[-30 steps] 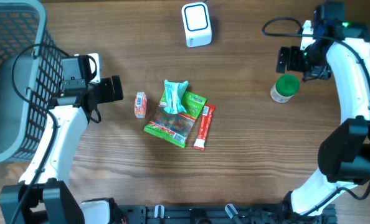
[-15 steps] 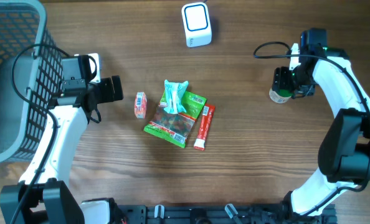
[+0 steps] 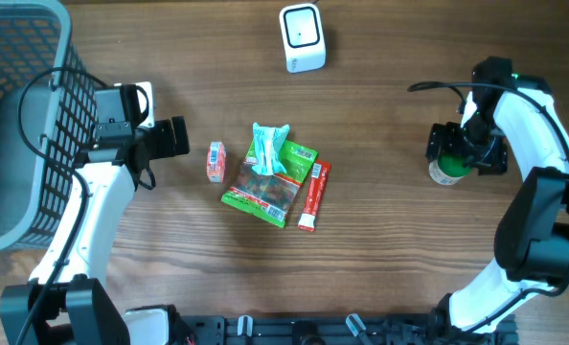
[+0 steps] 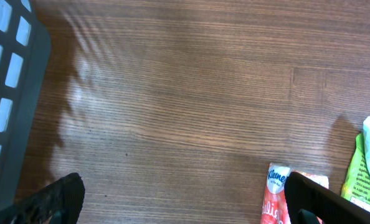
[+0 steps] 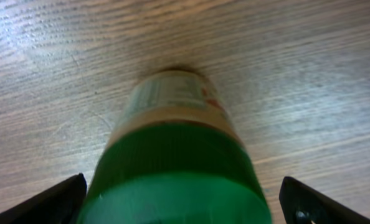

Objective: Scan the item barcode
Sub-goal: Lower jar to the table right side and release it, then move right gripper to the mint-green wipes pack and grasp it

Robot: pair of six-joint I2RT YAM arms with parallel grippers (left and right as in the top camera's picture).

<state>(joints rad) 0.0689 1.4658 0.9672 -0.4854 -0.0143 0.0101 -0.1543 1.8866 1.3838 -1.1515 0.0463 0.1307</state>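
A bottle with a green cap (image 3: 446,171) stands at the right of the table. My right gripper (image 3: 466,151) hangs over it, open. In the right wrist view the green cap (image 5: 172,168) fills the space between the two black fingertips (image 5: 60,200), with a gap on each side. My left gripper (image 3: 174,136) is open near the left, low over bare wood just left of a pink tissue pack (image 3: 215,161); that pack (image 4: 275,194) shows beside its right finger. The white scanner (image 3: 302,38) sits at the far middle.
A green snack bag (image 3: 270,187), a teal packet (image 3: 270,146) and a red stick pack (image 3: 313,196) lie together mid-table. A grey mesh basket (image 3: 16,125) stands at the far left, next to the left arm.
My right gripper came down from the far right onto the bottle, and both now sit nearer the front edge. The left arm has not moved.
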